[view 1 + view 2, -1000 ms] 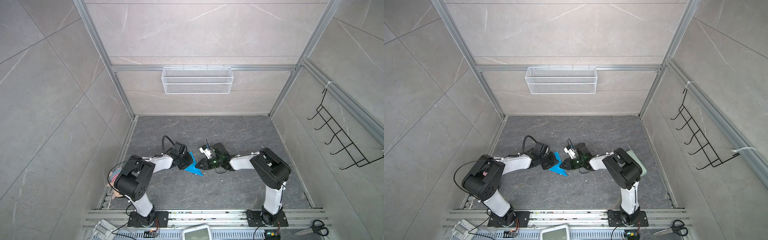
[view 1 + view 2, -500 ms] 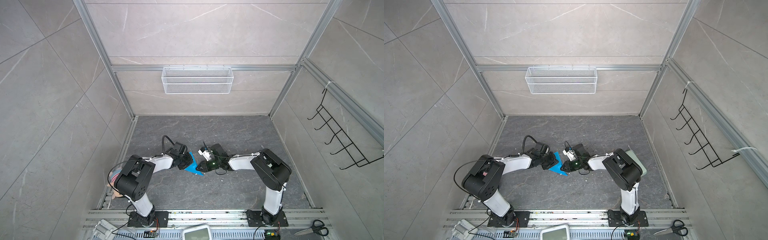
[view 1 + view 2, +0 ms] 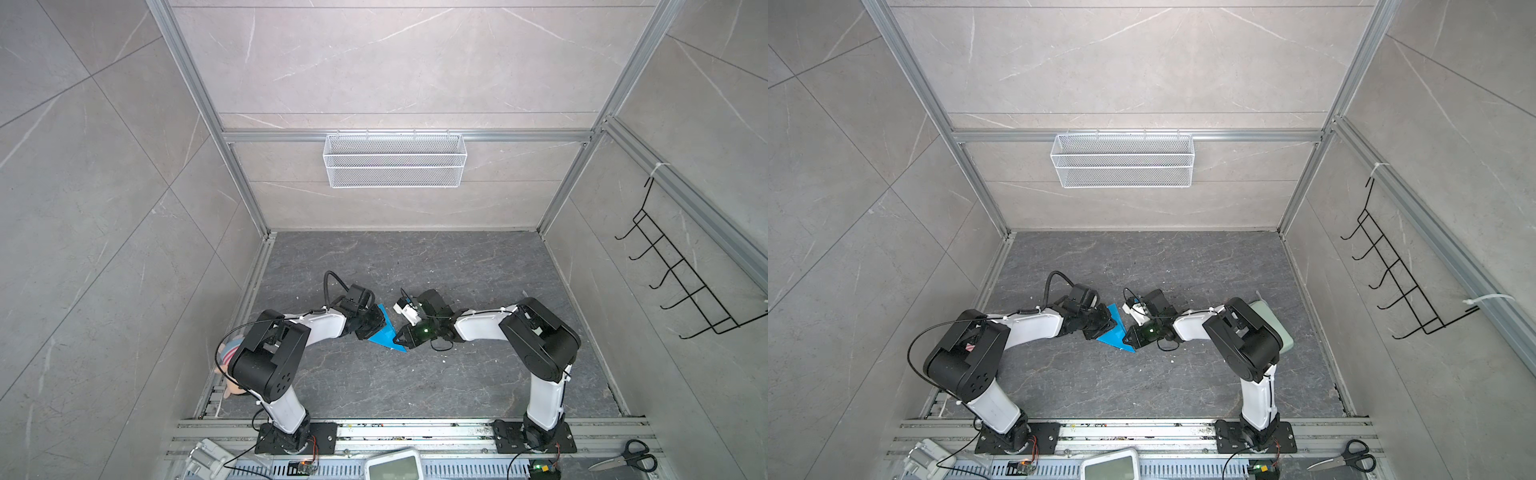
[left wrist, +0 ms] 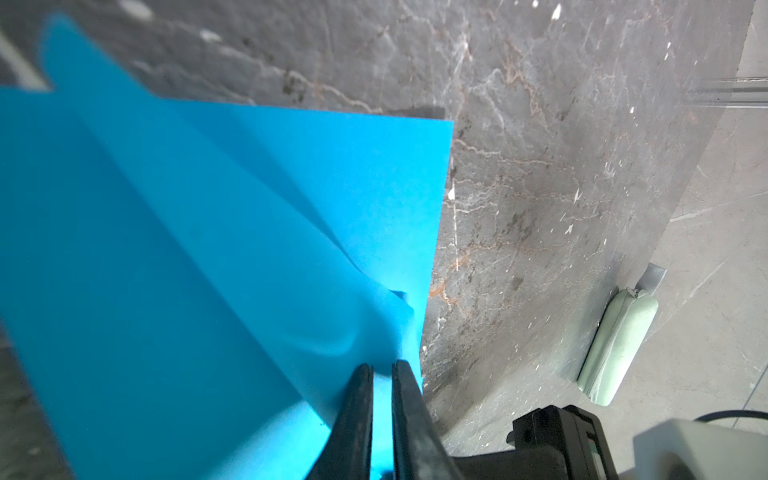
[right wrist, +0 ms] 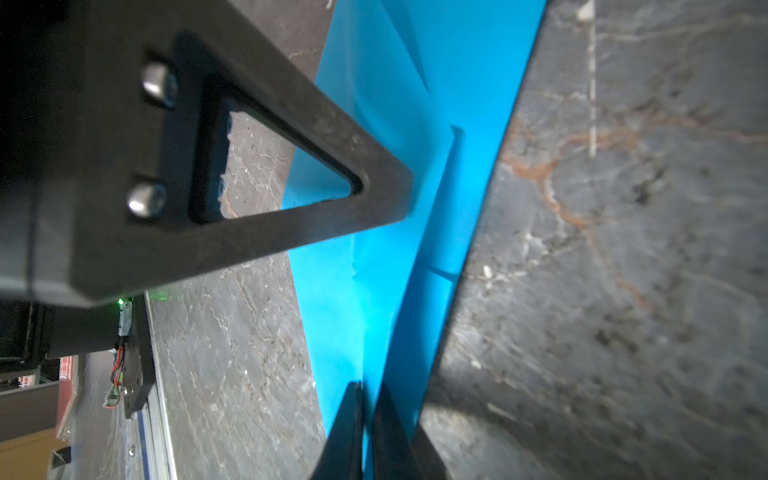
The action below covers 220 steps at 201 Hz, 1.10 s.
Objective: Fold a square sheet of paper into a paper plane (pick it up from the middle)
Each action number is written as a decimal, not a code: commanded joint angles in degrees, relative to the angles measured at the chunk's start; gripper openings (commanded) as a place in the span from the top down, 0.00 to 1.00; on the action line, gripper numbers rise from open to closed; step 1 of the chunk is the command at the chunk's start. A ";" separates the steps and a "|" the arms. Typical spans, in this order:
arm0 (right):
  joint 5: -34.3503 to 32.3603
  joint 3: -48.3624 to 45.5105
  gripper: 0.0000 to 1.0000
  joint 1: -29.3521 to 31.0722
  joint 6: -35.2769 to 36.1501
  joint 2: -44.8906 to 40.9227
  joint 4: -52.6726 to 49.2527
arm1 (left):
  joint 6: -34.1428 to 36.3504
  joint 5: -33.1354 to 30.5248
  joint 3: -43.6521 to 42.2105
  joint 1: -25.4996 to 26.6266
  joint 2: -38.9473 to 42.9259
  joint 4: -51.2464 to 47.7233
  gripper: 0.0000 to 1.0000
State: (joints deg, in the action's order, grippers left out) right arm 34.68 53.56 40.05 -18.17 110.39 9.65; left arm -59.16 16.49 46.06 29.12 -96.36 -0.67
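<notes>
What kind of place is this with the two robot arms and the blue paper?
Probably a robot test booth: grey tile walls set in an aluminium frame, a left arm and right arm bolted to a metal rail, and a wire basket hung on the back wall.

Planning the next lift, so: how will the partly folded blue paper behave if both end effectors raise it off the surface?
Probably floppy: the folded blue paper bows and ripples beside the left end effector pinching it. Likely very light, as the right end effector holds it by a thin edge pinch. Its layers gape apart, so folds may spring open.
</notes>
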 commanded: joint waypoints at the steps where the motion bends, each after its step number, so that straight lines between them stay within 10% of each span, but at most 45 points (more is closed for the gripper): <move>1: 0.57 -1.36 0.94 -0.33 -0.70 2.13 0.50 | 0.90 -0.99 1.24 -0.72 3.47 -1.91 0.84; 112: 9.09 -5.88 0.96 -4.83 -15.10 4.84 13.86 | 3.07 -0.75 -9.18 -1.26 15.19 3.29 0.74; 220: 6.73 -3.54 0.87 -4.77 -2.29 2.89 7.29 | 1.38 -0.31 -6.95 -1.05 5.92 6.28 0.89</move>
State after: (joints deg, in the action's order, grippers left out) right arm 44.71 49.41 35.44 -26.85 113.80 22.33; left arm -57.17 15.33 36.40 27.99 -88.68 4.60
